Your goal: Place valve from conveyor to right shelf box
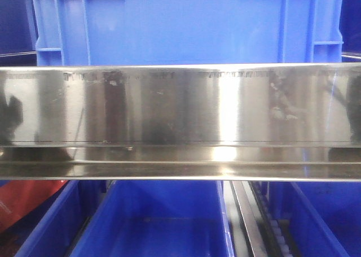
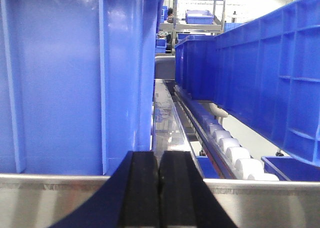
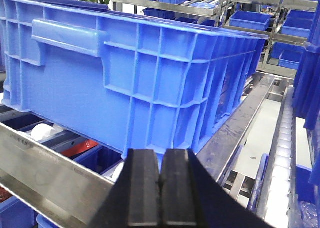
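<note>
Both claws are pressed shut and hold nothing: the left claw [image 2: 159, 188] and the right claw [image 3: 161, 188] hang by the blue boxes [image 3: 140, 72] on the steel shelf [image 1: 180, 107]. No valve shows here, so it is probably not picked up yet.

In the front view a steel rail [image 1: 180, 121] runs across the whole width, with a large crate [image 1: 186, 25] standing behind and above it and open bins [image 1: 158, 223] below it. In the left wrist view the left gripper [image 2: 160, 198] sits before the rail, one crate wall [image 2: 75, 77] close on its left, a row of crates [image 2: 260, 82] on its right above a roller track [image 2: 235, 155]. In the right wrist view the right gripper [image 3: 161, 193] sits before a crate [image 3: 135, 77] on the shelf, with racks of bins [image 3: 250, 17] behind.
</note>
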Action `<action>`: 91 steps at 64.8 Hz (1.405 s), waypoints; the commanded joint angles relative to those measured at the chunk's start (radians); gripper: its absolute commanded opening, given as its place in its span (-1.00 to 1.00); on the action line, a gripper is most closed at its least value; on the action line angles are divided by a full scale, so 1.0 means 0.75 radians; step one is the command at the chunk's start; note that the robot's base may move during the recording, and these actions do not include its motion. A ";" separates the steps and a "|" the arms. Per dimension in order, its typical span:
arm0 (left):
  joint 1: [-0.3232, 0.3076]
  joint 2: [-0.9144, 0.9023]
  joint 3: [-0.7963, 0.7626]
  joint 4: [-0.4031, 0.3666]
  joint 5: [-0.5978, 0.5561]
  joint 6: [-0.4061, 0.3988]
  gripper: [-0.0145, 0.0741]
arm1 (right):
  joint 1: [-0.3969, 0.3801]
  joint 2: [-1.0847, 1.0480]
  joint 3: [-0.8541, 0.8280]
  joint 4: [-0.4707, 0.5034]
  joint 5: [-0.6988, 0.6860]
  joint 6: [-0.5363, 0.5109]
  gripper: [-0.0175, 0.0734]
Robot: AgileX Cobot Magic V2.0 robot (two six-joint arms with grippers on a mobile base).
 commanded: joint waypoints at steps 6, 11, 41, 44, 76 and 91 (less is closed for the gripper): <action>0.002 -0.007 -0.002 0.001 -0.028 -0.005 -0.92 | -0.004 -0.006 0.001 -0.010 -0.031 -0.005 -0.97; 0.002 -0.007 -0.002 0.001 -0.028 -0.005 -0.92 | -0.004 -0.006 0.001 -0.010 -0.031 -0.005 -0.97; 0.002 -0.007 -0.002 0.001 -0.028 -0.005 -0.92 | -0.066 -0.022 0.025 -0.034 -0.056 -0.005 -0.97; 0.002 -0.007 -0.002 0.001 -0.028 -0.005 -0.92 | -0.134 -0.039 0.056 -0.034 -0.110 -0.005 -0.97; 0.002 -0.007 -0.002 0.001 -0.028 -0.005 -0.92 | -0.707 -0.174 0.441 -0.034 -0.372 0.026 -0.97; 0.002 -0.007 -0.002 0.001 -0.028 -0.005 -0.92 | -0.707 -0.174 0.493 -0.021 -0.506 0.042 -0.97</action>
